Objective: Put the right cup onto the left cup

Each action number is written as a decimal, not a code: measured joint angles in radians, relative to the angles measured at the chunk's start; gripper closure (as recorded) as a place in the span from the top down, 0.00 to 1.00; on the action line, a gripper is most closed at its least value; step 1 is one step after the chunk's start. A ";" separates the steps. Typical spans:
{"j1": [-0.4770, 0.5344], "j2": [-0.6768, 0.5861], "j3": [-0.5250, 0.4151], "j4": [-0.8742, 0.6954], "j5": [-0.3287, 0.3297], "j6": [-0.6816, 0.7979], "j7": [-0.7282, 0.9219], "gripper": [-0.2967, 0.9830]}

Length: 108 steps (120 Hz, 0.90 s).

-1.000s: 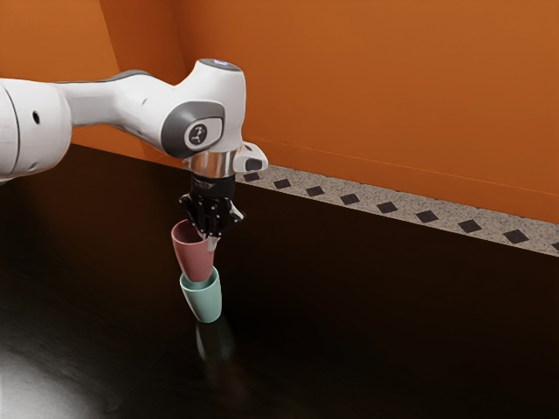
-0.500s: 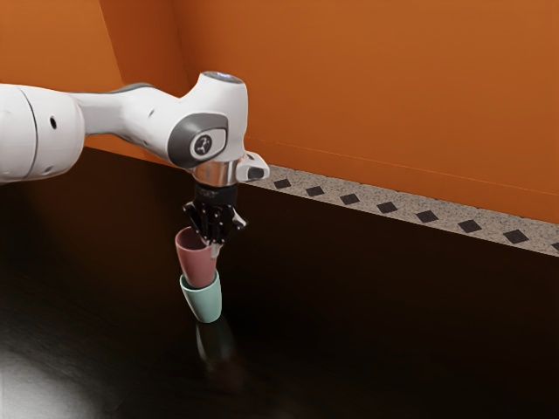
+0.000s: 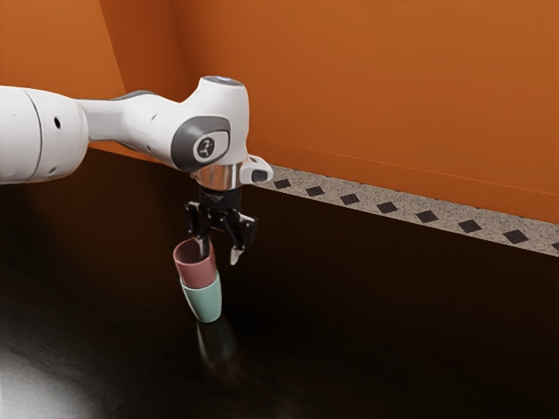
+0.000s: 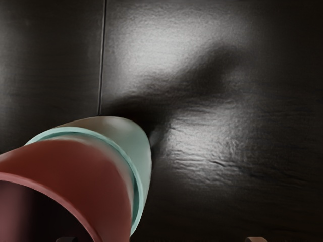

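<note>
Exterior view, left of center: smooth, tapered pink cup (image 3: 196,273), seated in mint cup (image 3: 206,305); gripper (image 3: 219,253) wide.

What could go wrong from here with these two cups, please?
The gripper is open, with one finger apparently in the mouth of the red cup: moving sideways might catch and tip this cup. The red cup sits in the green cup, so both could fall together.
</note>
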 joint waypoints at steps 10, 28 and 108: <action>-0.001 -0.007 0.000 0.002 -0.004 -0.001 0.000 0.62; -0.001 -0.026 -0.005 0.005 -0.007 -0.005 -0.001 0.69; -0.197 -0.175 0.172 0.008 -0.006 -0.078 0.128 0.76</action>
